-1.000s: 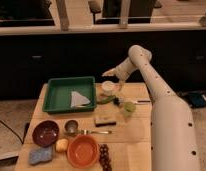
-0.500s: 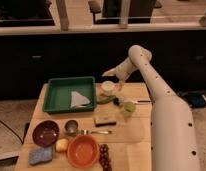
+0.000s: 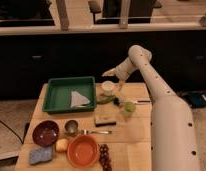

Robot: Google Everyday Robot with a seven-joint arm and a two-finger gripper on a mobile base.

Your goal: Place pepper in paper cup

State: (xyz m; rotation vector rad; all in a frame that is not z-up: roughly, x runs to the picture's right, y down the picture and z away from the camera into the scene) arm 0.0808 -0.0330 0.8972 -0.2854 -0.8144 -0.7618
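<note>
The white paper cup (image 3: 108, 88) stands upright on the wooden table, just right of the green tray. The slim dark green pepper (image 3: 107, 100) lies on the table just in front of the cup, near the tray's right front corner. My gripper (image 3: 110, 75) hangs just above and behind the cup's rim, at the end of the white arm that reaches in from the right. Nothing shows in the gripper, and the pepper lies apart from it.
A green tray (image 3: 56, 93) holds a white napkin (image 3: 79, 99). A pale green cup (image 3: 129, 106) stands right of the pepper. Nearer the front are a tan block (image 3: 105, 120), a steel cup (image 3: 71, 127), a maroon bowl (image 3: 45, 133), an orange bowl (image 3: 83, 150), grapes (image 3: 104, 155) and a blue sponge (image 3: 40, 155).
</note>
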